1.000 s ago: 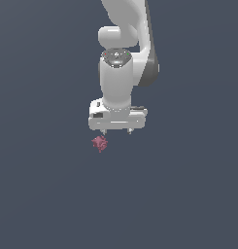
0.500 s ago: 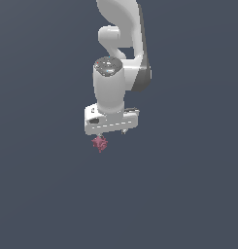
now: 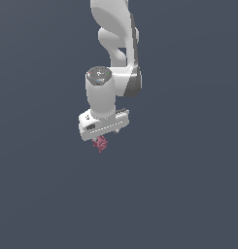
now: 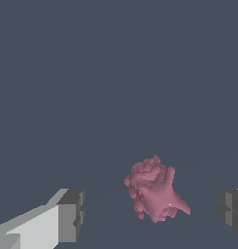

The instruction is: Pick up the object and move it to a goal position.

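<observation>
Tool [image 4: 150, 216] wide around pinkish-red lump [image 4: 153, 192]

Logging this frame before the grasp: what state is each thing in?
hand: open, fingers apart on either side of the lump, not touching it.
pinkish-red lump: lying free on the grey surface, between the fingers, not gripped.
</observation>
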Controlling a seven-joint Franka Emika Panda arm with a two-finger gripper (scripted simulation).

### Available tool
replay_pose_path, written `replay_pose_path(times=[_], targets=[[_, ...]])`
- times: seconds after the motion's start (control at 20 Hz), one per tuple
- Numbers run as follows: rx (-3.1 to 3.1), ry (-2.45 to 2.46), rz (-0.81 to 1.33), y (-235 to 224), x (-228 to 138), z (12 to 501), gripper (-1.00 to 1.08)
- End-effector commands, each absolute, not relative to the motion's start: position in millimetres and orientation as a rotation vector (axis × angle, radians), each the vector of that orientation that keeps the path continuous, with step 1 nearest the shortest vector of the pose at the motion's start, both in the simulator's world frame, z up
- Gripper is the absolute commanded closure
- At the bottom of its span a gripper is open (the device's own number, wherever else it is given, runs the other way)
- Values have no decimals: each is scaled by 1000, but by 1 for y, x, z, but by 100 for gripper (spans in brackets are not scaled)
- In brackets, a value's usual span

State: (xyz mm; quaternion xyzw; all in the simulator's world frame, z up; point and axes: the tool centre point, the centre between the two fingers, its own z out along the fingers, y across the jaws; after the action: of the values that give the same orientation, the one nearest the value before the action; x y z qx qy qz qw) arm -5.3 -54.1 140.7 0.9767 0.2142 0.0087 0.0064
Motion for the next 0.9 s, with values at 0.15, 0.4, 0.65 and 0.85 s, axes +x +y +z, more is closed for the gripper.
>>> replay_pose_path(times=[0.15, 0.4, 0.65, 0.85], targets=[[3010, 860, 16, -68, -13, 125, -92], [2965, 1018, 8, -80, -19, 112, -92], [2926, 1133, 3, -88, -25, 102, -92], [2904, 1194, 1, -92, -28, 97, -92]])
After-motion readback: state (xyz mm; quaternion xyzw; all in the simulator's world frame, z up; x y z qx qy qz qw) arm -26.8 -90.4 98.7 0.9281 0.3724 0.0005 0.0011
